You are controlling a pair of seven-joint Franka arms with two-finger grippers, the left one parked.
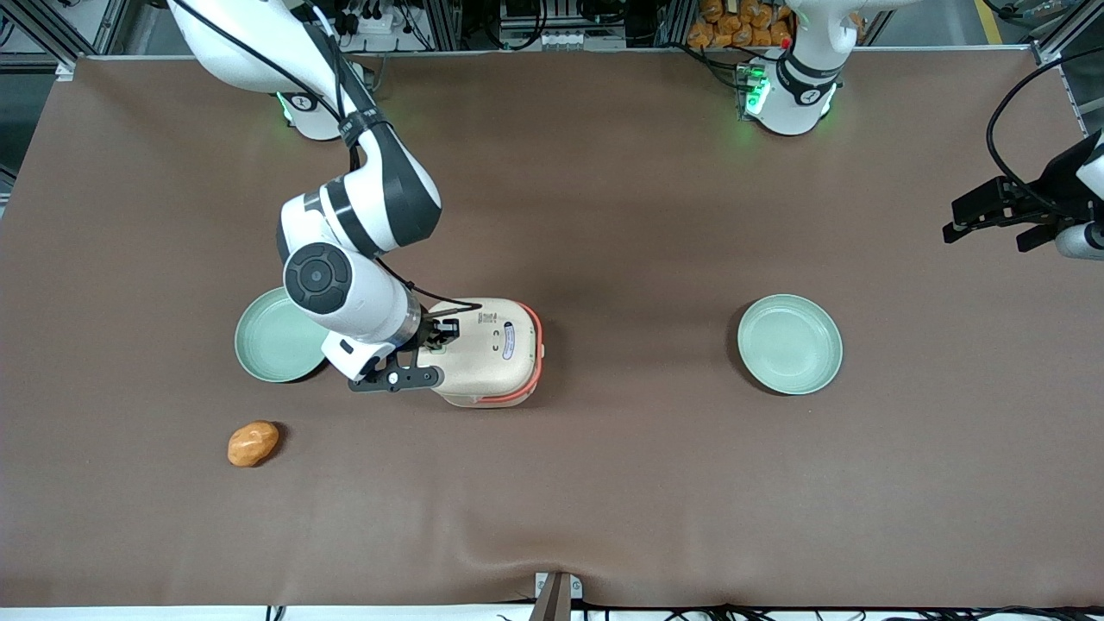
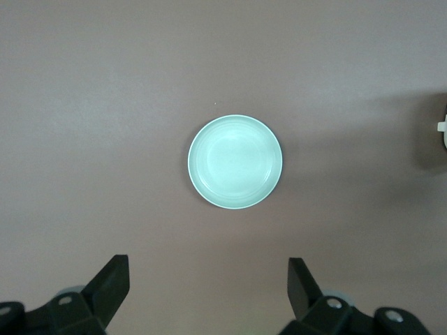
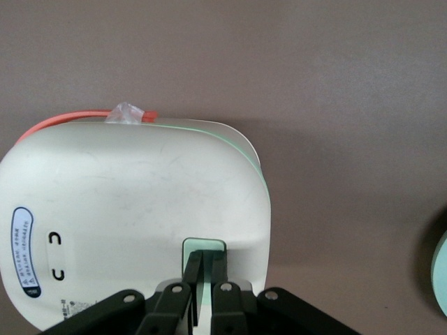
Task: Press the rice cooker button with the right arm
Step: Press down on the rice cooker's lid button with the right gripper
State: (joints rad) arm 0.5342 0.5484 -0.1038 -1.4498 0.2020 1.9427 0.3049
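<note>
Both claw [image 3: 205, 269] fingertips, nearly together, touch the rice cooker [image 3: 133, 216] button [image 3: 204, 246].

Overhead front view; two close, seemingly downward wrist views

Even, diffuse overhead light is seen across the brown bench [image 1: 604, 216], with no hard glare on its matte cover. A soft dark shadow is cast beside the rice cooker [image 1: 492, 349], just past the end effector [image 1: 442, 335], and a similar one fringes the green plate [image 1: 789, 344] well away toward the parked arm's end. Mild sheen is shown on the right arm [image 1: 362, 216] above the end effector. In the right wrist view the end effector [image 3: 207, 269] is rendered slightly soft, while the cooker lid is sharp, its scuffs visible. Green indicator glow is seen at both arm bases. Slight darkening is noticed toward the corners of both wrist views.
</note>
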